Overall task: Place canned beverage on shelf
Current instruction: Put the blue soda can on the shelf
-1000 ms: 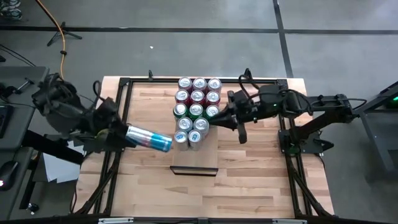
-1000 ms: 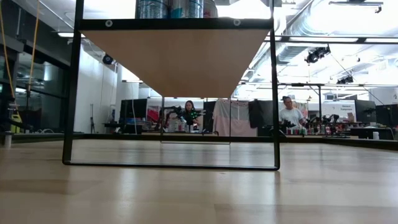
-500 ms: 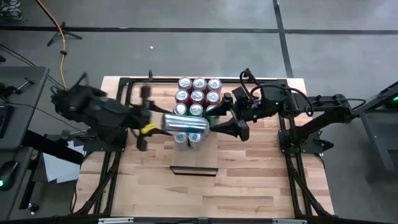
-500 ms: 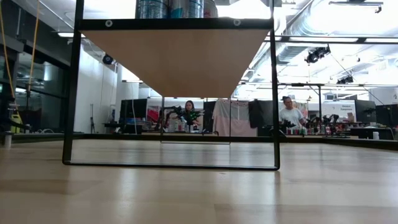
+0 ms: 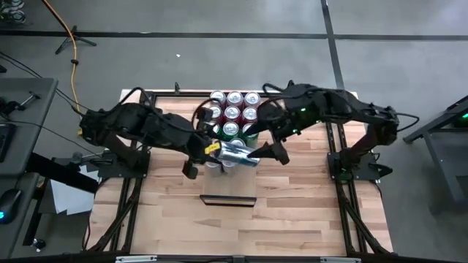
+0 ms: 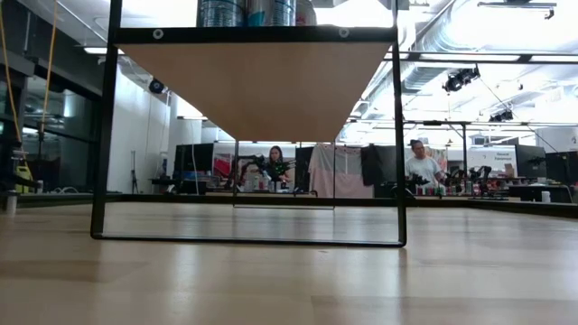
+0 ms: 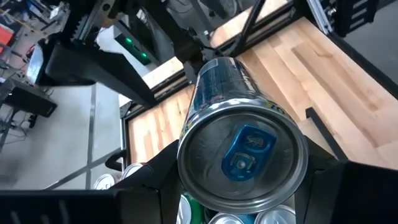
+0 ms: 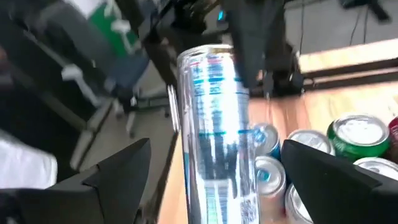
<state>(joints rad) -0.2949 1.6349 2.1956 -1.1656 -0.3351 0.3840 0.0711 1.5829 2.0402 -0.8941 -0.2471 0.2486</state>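
Observation:
A silver and blue can point(image 5: 235, 154) hangs on its side above the near end of the shelf point(image 5: 228, 186), over the cans standing there. My left gripper point(image 5: 219, 152) is shut on it; in the left wrist view the can's top with its blue tab point(image 7: 239, 155) faces the camera. My right gripper point(image 5: 269, 139) is open just right of the can. In the right wrist view its fingers stand on either side of the can point(image 8: 214, 124) with a gap to each. Several red, green and silver cans point(image 5: 232, 113) stand on the shelf. My left gripper pinches the can's side wall near its top end point(image 7: 189, 163) between its two fingers point(image 7: 155, 183). The fingers come from the table's left, slanting down, and lie along the can. The can is lifted clear, its bottom end toward the right gripper.
The shelf is a raised board on a black frame point(image 6: 257, 86), with cans on top point(image 6: 244, 11). Bare board lies between the nearest cans and the dark lip point(image 5: 228, 199). Black rails point(image 5: 146, 124) run along the table's sides. People sit in the room behind point(image 6: 420, 167).
My left gripper has carried the can from the table's left edge toward the right, to above the shelf's near cans, rolling its wrist on the way. My right gripper has opened beside the can.

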